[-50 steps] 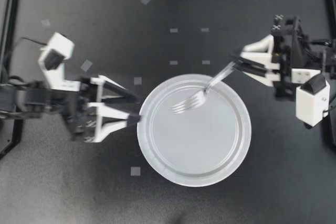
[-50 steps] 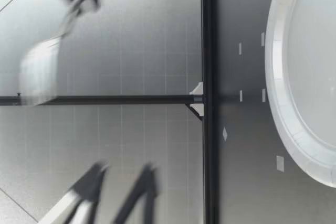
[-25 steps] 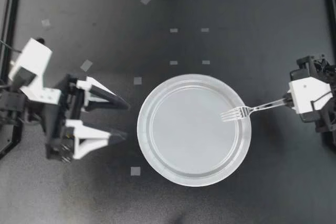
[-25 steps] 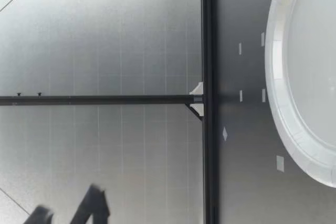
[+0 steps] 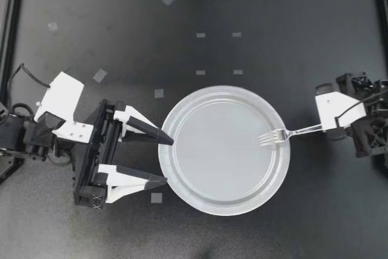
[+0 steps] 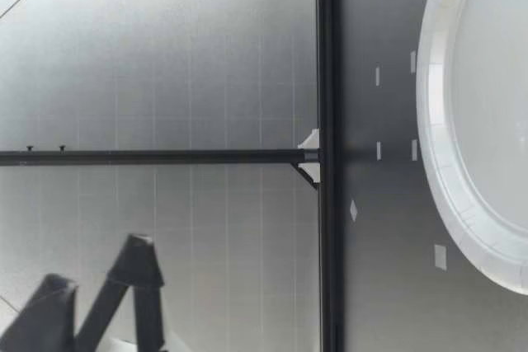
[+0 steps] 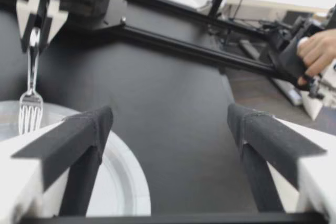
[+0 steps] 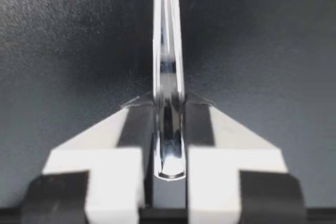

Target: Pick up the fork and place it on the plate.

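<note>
A: Fast, biggest first. Desk?
B: Black desk (image 5: 273, 16). A white plate (image 5: 206, 168) sits roughly mid-desk and is empty in its middle.
A: Arms?
B: My left gripper (image 5: 168, 161) comes in from the desk's left edge. Its jaws are wide and hold nothing, and the tips are right at the plate's rim on that side. I can't tell if they touch it. My right gripper (image 5: 324, 127) is near the desk's right edge, jaws narrow, pinching the fork's handle from both sides. The right wrist view shows that clearly.
A: Anyone around?
B: A person's hand (image 7: 317, 51) shows past the desk in the left wrist view.
A: Fork?
B: The metal fork (image 5: 282, 134) has its tines over the plate's rim on the side toward the desk's right edge. The handle runs out past the rim into the gripper. I can't tell whether the tines touch the plate.
A: Small stuff?
B: Tape squares (image 5: 156, 198) are scattered on the desk.
A: Step?
B: Placing, I'd say. The fork is picked up but not yet released.
A: Next move?
B: My guess is to bring the fork in toward the plate's middle, lower it, then open the jaws. Released here, the handle overhangs the rim and the fork may tip onto the desk.
</note>
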{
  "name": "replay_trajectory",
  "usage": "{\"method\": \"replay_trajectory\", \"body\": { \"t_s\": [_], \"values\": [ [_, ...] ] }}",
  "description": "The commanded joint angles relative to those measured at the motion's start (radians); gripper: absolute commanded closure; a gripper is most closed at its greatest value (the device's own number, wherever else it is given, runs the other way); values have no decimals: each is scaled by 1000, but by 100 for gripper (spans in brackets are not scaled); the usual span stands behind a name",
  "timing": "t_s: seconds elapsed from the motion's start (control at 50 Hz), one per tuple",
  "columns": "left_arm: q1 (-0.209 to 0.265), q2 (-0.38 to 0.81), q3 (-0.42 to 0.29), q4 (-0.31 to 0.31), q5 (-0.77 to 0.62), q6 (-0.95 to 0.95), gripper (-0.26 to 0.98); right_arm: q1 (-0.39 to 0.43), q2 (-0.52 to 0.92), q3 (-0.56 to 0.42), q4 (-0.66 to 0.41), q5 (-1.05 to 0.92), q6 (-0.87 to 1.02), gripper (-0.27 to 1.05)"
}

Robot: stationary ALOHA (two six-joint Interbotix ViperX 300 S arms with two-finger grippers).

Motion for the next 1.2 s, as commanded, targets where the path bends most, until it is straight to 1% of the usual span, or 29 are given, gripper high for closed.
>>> {"method": "replay_trajectory", "body": {
  "t_s": [0.0, 0.08, 0.16, 0.24, 0.32, 0.36, 0.38, 0.62, 0.82, 0.88, 0.98, 1.04, 1.18],
  "values": [
    [-3, -8, -9, 11, -37, 2, -13, 3, 63, -40, 9, -8, -9, 79],
    [-3, -8, -6, 12, -37, 0, -13, 3, 100, -58, 11, -8, -8, 77],
    [-3, -8, 0, 12, -38, -2, -13, 3, 117, -66, 11, -8, -8, 68],
    [-3, -8, 5, 12, -37, -2, -13, 3, 126, -64, 11, -11, 0, 51],
    [-5, -8, 6, 12, -40, -2, -13, 3, 129, -61, 11, -8, 6, 24],
    [-3, -8, 6, 12, -40, -2, -13, 3, 126, -61, 11, -9, 9, 15],
    [-3, -8, 6, 12, -40, -2, -13, 3, 124, -61, 11, -8, 11, 13],
    [-3, -8, 14, 12, -40, -8, -13, 3, 57, -91, 17, -2, 14, 16],
    [-5, -8, 26, 12, -34, 14, -13, 3, -86, -201, 32, -34, 20, 17],
    [-5, -8, 28, 14, -35, 40, -13, 3, -115, -225, 63, -83, 28, 17],
    [-3, -8, 28, 12, -34, 107, -13, 18, -140, -244, 153, -261, 41, 17],
    [-3, -12, 28, 12, -34, 152, -13, 55, -133, -239, 196, -419, 58, 17],
    [-3, -32, 35, 6, -31, 250, -13, 133, -92, -227, 213, -710, 74, 17]
  ]
}}
